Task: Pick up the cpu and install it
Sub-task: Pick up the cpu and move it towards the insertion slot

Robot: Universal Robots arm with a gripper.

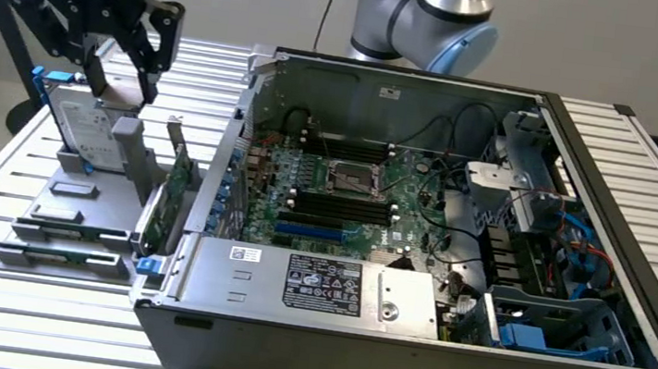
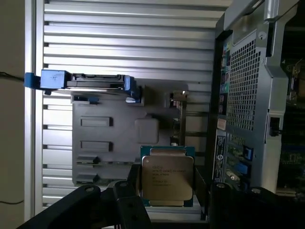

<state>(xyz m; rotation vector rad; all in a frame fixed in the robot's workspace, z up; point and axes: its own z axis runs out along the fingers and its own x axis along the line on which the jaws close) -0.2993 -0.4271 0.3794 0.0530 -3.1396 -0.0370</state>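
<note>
1. Your claw (image 1: 113,62) hangs over the grey parts holder (image 1: 66,210) at the exterior view's left, beside the open computer case (image 1: 410,343) and not over it.
2. You can see its fingers drawn in narrow on the cpu (image 2: 167,179), one on each opposite edge (in the wrist view the silver lid with its printed lines faces the camera).
3. You have the cpu up in the air, clear of the holder and touching nothing but the fingers.
4. Just below the claw you will find the hard drive (image 1: 93,134) in its blue frame, standing on edge in the holder; the green circuit card (image 1: 172,195) stands upright between holder and case.
5. Your socket (image 1: 355,180) sits mid-motherboard inside the case, well apart from the claw.
</note>
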